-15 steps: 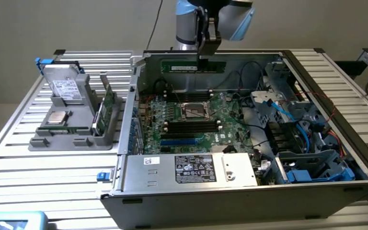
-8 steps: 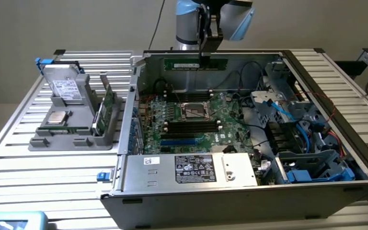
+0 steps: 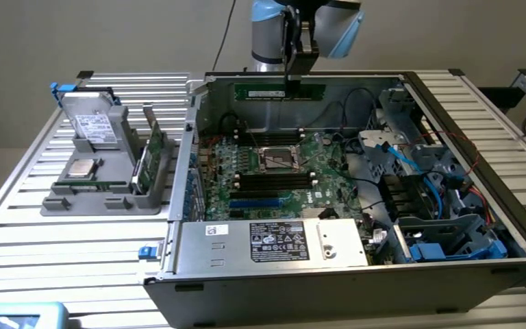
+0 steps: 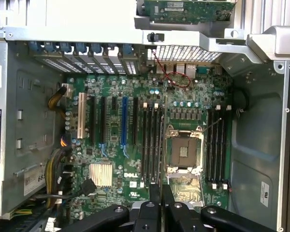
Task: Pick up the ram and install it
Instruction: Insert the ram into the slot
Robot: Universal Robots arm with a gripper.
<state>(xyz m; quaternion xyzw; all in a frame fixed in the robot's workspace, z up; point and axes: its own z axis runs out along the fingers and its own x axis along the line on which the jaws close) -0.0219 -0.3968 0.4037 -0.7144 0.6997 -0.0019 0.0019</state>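
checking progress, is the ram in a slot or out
Out: the ram hangs in the shut pincer, above the motherboard, clear of its slots.

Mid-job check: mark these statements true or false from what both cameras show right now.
1. The pincer is shut on the ram. True.
2. The case is open, with the motherboard exposed. True.
3. The ram is seated in a slot. False: it hangs in the pincer above the case.
4. A cooler covers the CPU socket. False: the socket is bare.
5. The grey parts holder stands at the exterior view's right of the case. False: it stands on its left.
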